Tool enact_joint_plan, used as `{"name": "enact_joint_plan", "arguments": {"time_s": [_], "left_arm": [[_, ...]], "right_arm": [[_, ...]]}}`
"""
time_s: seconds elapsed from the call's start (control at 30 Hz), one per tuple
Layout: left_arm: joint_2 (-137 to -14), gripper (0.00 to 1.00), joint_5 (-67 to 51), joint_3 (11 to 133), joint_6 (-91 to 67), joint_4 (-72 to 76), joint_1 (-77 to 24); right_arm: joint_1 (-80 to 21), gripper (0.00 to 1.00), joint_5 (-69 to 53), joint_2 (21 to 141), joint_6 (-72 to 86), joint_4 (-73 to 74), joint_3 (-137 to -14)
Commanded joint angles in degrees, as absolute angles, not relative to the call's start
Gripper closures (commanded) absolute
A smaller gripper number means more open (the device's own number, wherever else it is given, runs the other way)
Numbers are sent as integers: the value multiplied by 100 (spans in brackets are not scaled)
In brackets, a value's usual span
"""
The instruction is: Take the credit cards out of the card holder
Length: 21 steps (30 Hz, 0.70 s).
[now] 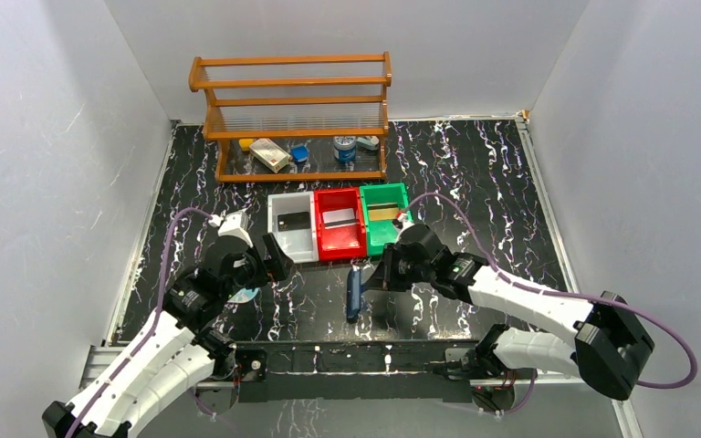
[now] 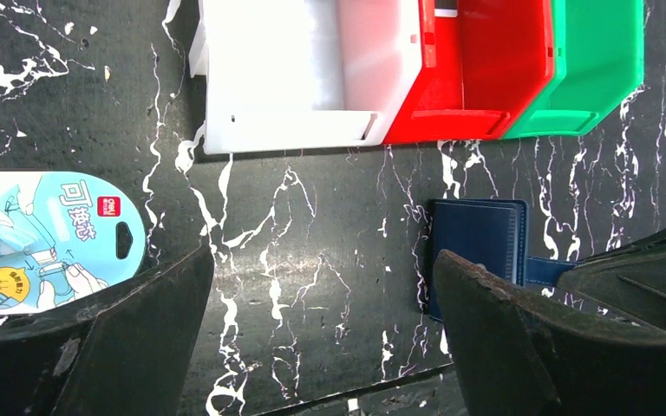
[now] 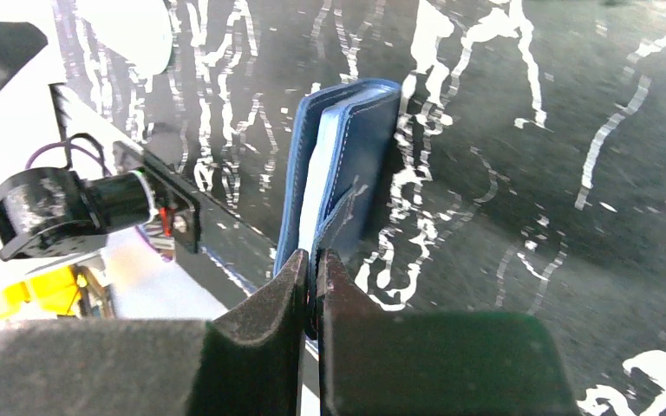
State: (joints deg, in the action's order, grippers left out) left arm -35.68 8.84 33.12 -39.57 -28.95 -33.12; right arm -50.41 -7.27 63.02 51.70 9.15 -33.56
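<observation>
The right gripper (image 3: 314,263) pinches a thin flap of the navy card holder (image 3: 351,156), which extends just ahead of its fingertips, while the left gripper (image 2: 323,290) gapes wide, holding nothing.

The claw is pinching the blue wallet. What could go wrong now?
The right claw pinches only a thin flap of the wallet, so the wallet might slip out. The left claw is wide open close beside the wallet; moving in, it could bump the wallet or the right claw. The packet lies next to the left claw and might get nudged.
</observation>
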Motion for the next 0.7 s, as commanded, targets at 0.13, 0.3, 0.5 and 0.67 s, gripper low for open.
{"name": "enact_joint_plan", "arguments": {"time_s": [0.13, 0.3, 0.5, 0.67], "left_arm": [[-3286, 2, 864, 3464, -3764, -2962, -3329], [-3278, 2, 787, 3501, -3679, -2985, -3327], [-3299, 2, 614, 3451, -3682, -2921, -3328], [-3481, 2, 185, 3343, -3674, -2560, -3324]], "right_arm": [[-5321, 97, -1204, 6930, 5253, 6, -4211], [-5411, 97, -1266, 7330, 5356, -134, -4254], [-5415, 97, -1378, 7093, 5493, -474, -4067], [-5414, 96, -885, 6811, 5699, -215, -3707]]}}
